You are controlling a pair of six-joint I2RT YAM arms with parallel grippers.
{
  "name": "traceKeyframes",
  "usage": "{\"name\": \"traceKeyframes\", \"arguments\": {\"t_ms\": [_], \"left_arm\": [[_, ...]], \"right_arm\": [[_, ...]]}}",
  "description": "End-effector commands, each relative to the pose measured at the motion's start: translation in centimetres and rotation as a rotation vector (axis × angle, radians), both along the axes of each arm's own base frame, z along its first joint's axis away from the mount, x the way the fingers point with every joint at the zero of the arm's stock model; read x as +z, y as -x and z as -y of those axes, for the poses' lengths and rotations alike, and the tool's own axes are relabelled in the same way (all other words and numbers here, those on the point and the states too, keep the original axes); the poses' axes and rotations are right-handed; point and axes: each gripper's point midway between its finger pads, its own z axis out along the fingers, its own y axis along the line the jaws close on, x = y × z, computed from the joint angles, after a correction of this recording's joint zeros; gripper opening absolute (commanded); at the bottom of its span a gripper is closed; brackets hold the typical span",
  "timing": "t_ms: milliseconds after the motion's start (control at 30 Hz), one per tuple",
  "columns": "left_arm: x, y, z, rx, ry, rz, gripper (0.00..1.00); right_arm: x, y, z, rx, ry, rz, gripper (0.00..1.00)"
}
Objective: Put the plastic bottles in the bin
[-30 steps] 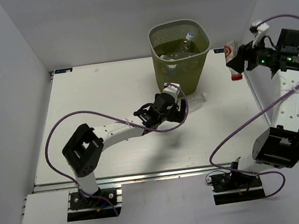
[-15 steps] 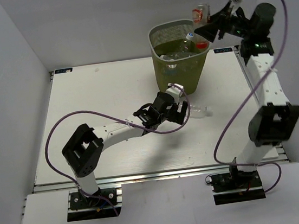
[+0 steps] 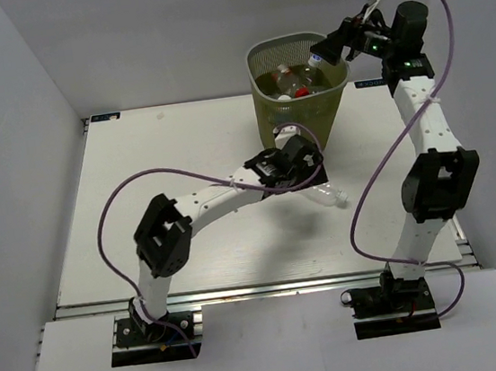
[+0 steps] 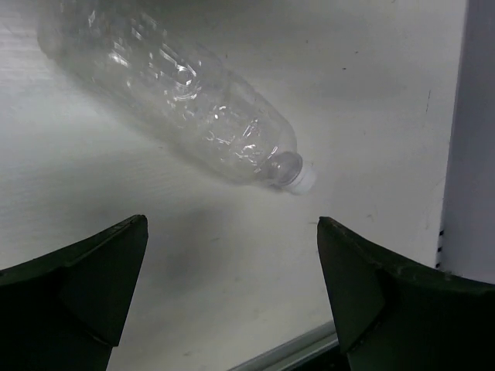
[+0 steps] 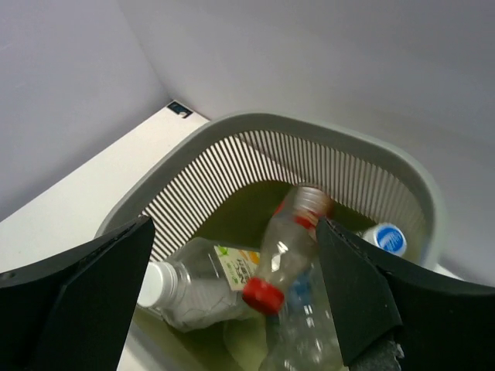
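On the white table (image 3: 147,171), the left gripper (image 3: 305,166) hangs low just in front of the bin (image 3: 288,124), its two fingers (image 4: 81,282) spread wide and holding nothing. Just beyond them a clear bottle (image 4: 174,100) lies on its side on the table, its white cap (image 4: 298,177) pointing toward the right edge. It is clear of both fingers and outside the bin, near its base. The right arm (image 3: 422,128) reaches high toward the back of the table, and the right gripper (image 3: 329,48) hovers over the bin's far right rim, its own fingers (image 5: 77,305) just as wide apart and empty. From that wrist, the olive-green slatted bin sits directly below and holds several bottles. A red-capped bottle (image 5: 290,243) is tilted cap-down in the middle. A white-capped bottle (image 5: 197,287) with a white, orange and green label lies beneath it to the left, and a blue cap (image 5: 384,239) shows against the right wall. The red-capped bottle's upper end is blurred, so whether it is at rest cannot be told.
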Motion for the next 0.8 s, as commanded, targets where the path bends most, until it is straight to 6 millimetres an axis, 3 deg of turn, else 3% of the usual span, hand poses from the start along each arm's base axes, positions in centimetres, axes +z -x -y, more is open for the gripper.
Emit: {"name": "traceKeyframes", "arguments": {"t_ms": [0, 33, 133, 167, 200, 233, 267, 300, 333, 500, 533, 567, 600, 667, 700, 767], "left_arm": [[-2.1, 2.9, -0.6, 0.225, -0.030, -0.282, 1.00], [-2.6, 2.4, 0.4, 0.284, -0.019, -0.323, 1.00], [-4.2, 2.7, 0.6, 0.317, -0.056, -0.380, 1.00], [-4.5, 2.4, 1.1, 0.315, -0.045, -0.375, 1.00], [-4.9, 1.6, 1.3, 0.328, -0.038, -0.346, 1.00], [-5.0, 1.0, 1.8, 0.333, -0.020, -0.326, 1.00], [-5.3, 0.6, 2.0, 0.348, -0.013, -0.317, 1.00], [-5.5, -0.4, 2.3, 0.369, -0.014, -0.283, 1.00], [-6.1, -0.5, 2.0, 0.378, -0.040, -0.282, 1.00], [-8.8, -0.9, 1.7, 0.398, -0.088, -0.275, 1.00], [-8.2, -1.0, 2.5, 0.383, -0.041, -0.275, 1.00], [-6.0, -0.6, 3.0, 0.368, 0.007, -0.256, 1.00], [-6.3, 0.3, 2.5, 0.359, 0.000, -0.258, 1.00], [-4.2, 0.7, 2.7, 0.321, 0.056, -0.220, 1.00], [-2.6, 1.5, 1.3, 0.299, 0.062, -0.201, 1.00], [-0.5, 2.1, 0.2, 0.262, 0.084, -0.161, 1.00]], "right_arm": [[4.2, 3.2, 2.4, -0.088, 0.045, 0.120, 0.90], [5.2, 4.6, 3.6, -0.142, 0.055, 0.141, 0.90], [4.0, 7.2, 5.5, -0.184, 0.064, 0.113, 0.90], [4.7, 8.5, 6.2, -0.198, 0.068, 0.135, 0.90], [4.0, 9.0, 6.8, -0.200, 0.072, 0.124, 0.90], [0.7, 9.4, 6.9, -0.191, 0.071, 0.054, 0.90], [1.6, 11.1, 7.5, -0.200, 0.073, 0.080, 0.90], [-0.1, 11.8, 7.4, -0.183, 0.069, 0.041, 0.90], [-0.5, 13.3, 7.3, -0.183, 0.069, 0.037, 0.90], [-3.4, 15.8, 8.3, -0.174, 0.044, -0.035, 0.90], [-3.6, 16.2, 8.4, -0.175, 0.043, -0.037, 0.90], [-4.3, 16.4, 8.3, -0.161, 0.045, -0.048, 0.90], [-5.3, 17.0, 8.1, -0.146, 0.041, -0.100, 0.90], [-5.7, 16.8, 8.6, -0.150, 0.117, -0.064, 0.90], [-8.3, 16.6, 9.2, -0.162, 0.151, -0.142, 0.90], [-9.8, 16.7, 9.8, -0.148, 0.241, -0.164, 0.87]]}}
